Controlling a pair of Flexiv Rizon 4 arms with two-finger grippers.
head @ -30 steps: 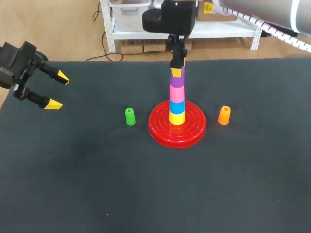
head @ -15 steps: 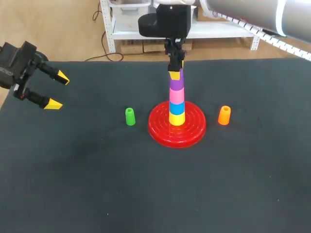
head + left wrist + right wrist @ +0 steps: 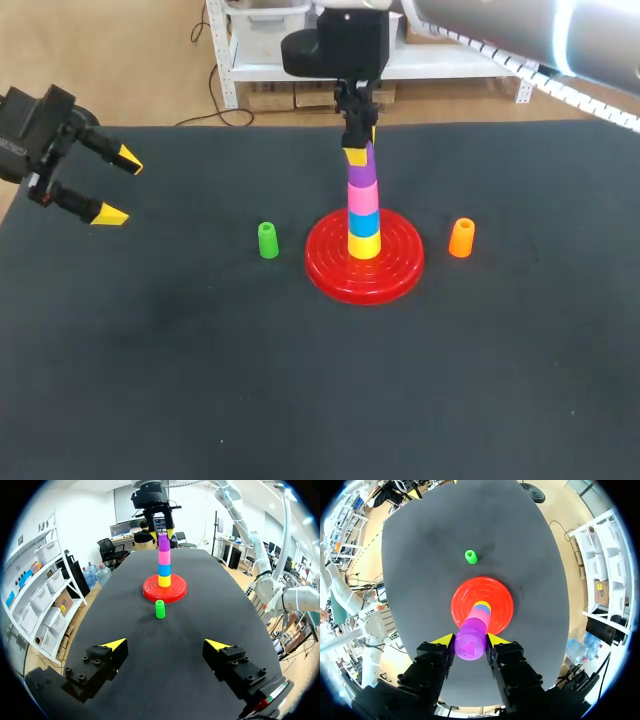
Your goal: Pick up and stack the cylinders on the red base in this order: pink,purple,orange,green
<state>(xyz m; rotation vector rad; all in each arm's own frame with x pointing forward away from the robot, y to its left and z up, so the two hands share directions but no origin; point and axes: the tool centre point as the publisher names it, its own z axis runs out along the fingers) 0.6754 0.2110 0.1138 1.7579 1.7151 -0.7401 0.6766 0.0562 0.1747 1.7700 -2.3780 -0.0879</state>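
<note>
- The purple cylinder [image 3: 470,642] tops the stack on the red base [image 3: 400,270], above the pink cylinder [image 3: 363,197], and the right arm's fingers [image 3: 445,640] clasp it from both sides
- Likely light, stiff, smooth plastic that may slip; best pinched across its round wall and kept upright
- The left arm's fingers [image 3: 110,213] are spread wide and empty over the bench [image 3: 300,380]
- Six cylinders: four stacked, with the orange cylinder [image 3: 461,237] and green cylinder [image 3: 268,240] loose either side of the one base

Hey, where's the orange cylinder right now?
In the head view the orange cylinder stands upright on the table right of the red base, not touching it; the green cylinder stands on the base's other side.
</note>
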